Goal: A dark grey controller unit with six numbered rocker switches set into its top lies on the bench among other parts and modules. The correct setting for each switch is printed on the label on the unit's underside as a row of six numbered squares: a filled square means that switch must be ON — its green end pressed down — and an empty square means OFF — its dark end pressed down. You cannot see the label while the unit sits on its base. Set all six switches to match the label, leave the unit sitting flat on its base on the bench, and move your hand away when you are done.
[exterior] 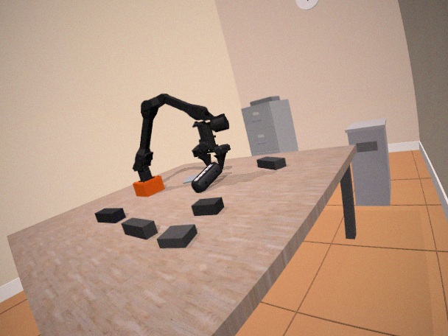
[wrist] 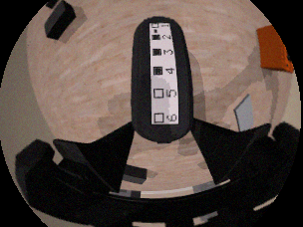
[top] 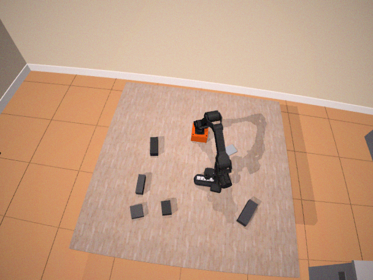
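Note:
The controller unit (top: 200, 184) (exterior: 209, 180) (wrist: 141, 85) is upside down, its label (wrist: 164, 82) facing the wrist camera. Square 1 is small and looks empty; squares 2, 3 and 4 are filled; 5 and 6 are empty. My gripper (top: 212, 180) (exterior: 215, 167) (wrist: 161, 123) is shut on the unit's sides near the number 6 end. In the exterior view the unit slopes, its held end raised and its far end low, close to the bench; whether it touches is unclear. The switches face away and are hidden.
Dark blocks stand on the bench (top: 184, 239) (exterior: 228, 258): one (top: 247, 212) (exterior: 271, 163) at the right in the top view, several at the left, such as one block (top: 166, 207). A light grey flat plate (top: 232, 150) (wrist: 244, 114) lies near the orange arm base (top: 199, 137) (exterior: 149, 187).

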`<state>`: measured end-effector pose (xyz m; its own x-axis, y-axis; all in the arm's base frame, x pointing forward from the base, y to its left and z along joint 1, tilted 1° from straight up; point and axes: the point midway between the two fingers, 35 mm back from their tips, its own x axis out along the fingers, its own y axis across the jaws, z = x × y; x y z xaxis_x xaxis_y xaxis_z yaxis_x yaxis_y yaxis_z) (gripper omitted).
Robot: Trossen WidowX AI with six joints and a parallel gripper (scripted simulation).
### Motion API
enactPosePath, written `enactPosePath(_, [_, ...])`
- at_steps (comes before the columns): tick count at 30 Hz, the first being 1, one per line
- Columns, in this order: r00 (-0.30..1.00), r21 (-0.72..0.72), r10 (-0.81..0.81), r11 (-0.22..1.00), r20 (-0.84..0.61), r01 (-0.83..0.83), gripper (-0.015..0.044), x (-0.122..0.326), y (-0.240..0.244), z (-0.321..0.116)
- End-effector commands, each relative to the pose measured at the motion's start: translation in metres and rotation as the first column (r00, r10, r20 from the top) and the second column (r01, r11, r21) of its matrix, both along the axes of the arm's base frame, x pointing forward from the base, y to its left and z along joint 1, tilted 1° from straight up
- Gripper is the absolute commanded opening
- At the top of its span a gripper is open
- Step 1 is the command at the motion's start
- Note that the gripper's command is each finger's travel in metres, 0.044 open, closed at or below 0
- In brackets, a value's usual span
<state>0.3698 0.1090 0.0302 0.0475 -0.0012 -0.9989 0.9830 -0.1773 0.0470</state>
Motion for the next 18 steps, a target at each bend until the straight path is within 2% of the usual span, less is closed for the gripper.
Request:
enactPosePath(1, [1.000, -0.015, -0.014, 1.000, -0.018, 0.013, 0.0338, -0.003, -0.004, -0.009])
enactPosePath(18, [1.000, -0.014, -0.014, 1.000, -0.018, 0.013, 0.0338, -0.002, 0.001, -0.021])
